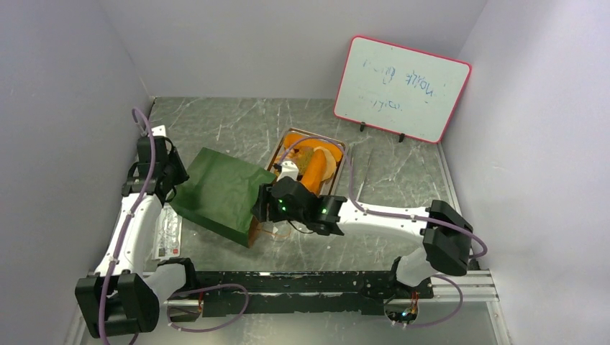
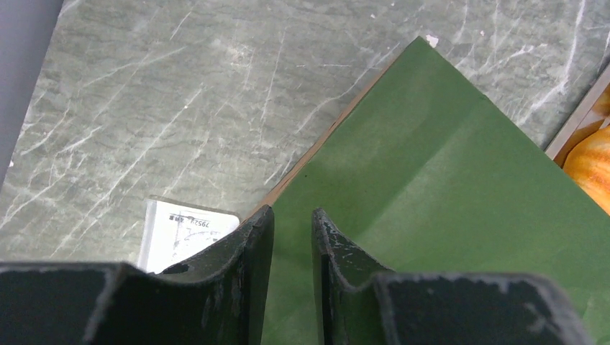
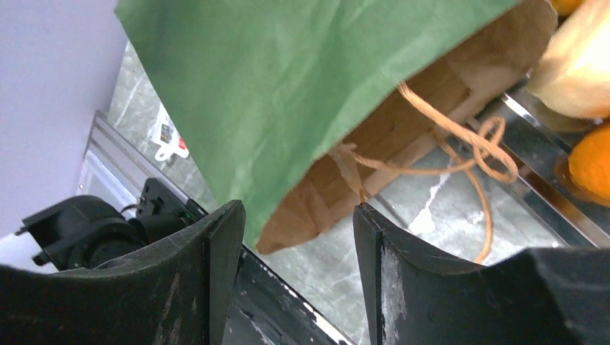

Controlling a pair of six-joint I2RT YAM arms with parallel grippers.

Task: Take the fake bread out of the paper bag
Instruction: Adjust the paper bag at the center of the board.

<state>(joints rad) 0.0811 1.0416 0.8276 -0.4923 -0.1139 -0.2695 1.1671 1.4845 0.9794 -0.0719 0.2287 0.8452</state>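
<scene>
Paper bag [image 1: 219, 190] lies on its side left of desk centre, mouth toward the near right, twisted handles [image 3: 460, 144] trailing out. Your left hand [image 2: 291, 237] is at its closed left end, fingers nearly together; can't tell if they pinch paper. Your right hand [image 3: 296, 212] stands apart at the mouth. Fake bread [image 1: 316, 162] lies in a metal tray [image 1: 345, 152] just beside the bag.

The paper bag [image 1: 219, 192] is laid on its side on the counter [image 1: 237, 122], dark green outside, with its closed bottom turned to the left and its mouth to the near right. The mouth is seen open, brown kraft inside, and twisted brown handles [image 3: 435, 118] hang out of it. Fake bread [image 1: 316, 162], tan and orange, is seen just beyond the mouth, outside the bag.
</scene>
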